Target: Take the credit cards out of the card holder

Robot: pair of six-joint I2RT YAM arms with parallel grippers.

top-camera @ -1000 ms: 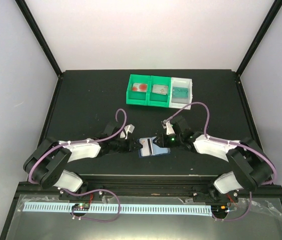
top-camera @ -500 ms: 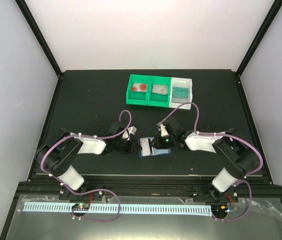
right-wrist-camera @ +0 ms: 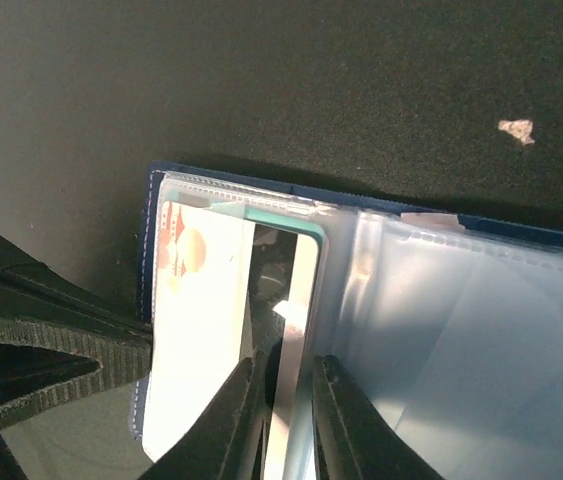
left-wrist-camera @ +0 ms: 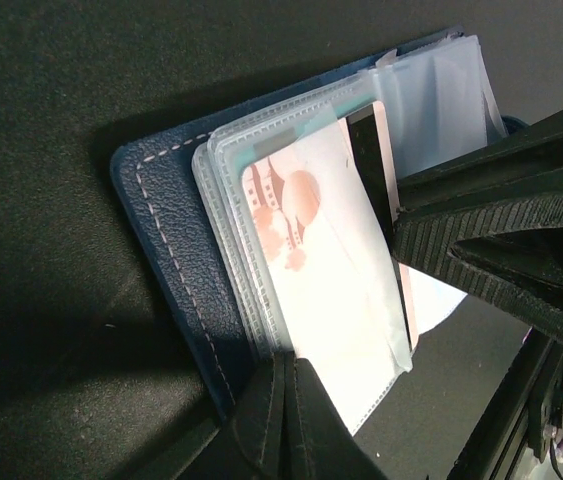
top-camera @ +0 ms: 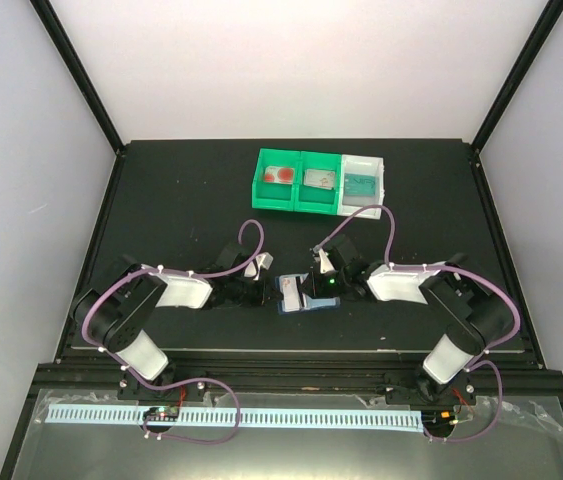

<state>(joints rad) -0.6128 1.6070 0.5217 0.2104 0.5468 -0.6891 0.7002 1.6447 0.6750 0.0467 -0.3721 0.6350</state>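
Observation:
The navy card holder [top-camera: 289, 303] lies open near the table's front, between my two grippers. In the left wrist view its cover [left-wrist-camera: 161, 230] holds clear pockets with a white card with red circles [left-wrist-camera: 311, 260]. My left gripper [left-wrist-camera: 286, 378] is shut, its tips on the holder's near edge. In the right wrist view a teal-edged card [right-wrist-camera: 286, 218] lies under the white card [right-wrist-camera: 201, 320]. My right gripper [right-wrist-camera: 283, 365] stands over its shiny strip, jaws a narrow gap apart. I cannot tell whether they press it.
Two green trays [top-camera: 273, 203] and a white tray [top-camera: 379, 175] stand in a row at the back. They hold a red-circled card [top-camera: 281, 174], a greyish card [top-camera: 318, 179] and a teal card [top-camera: 361, 183]. Black frame posts flank the table.
Over the last second both arms folded up, elbows rising, with the grippers staying at the holder. In the last half second almost nothing moved.

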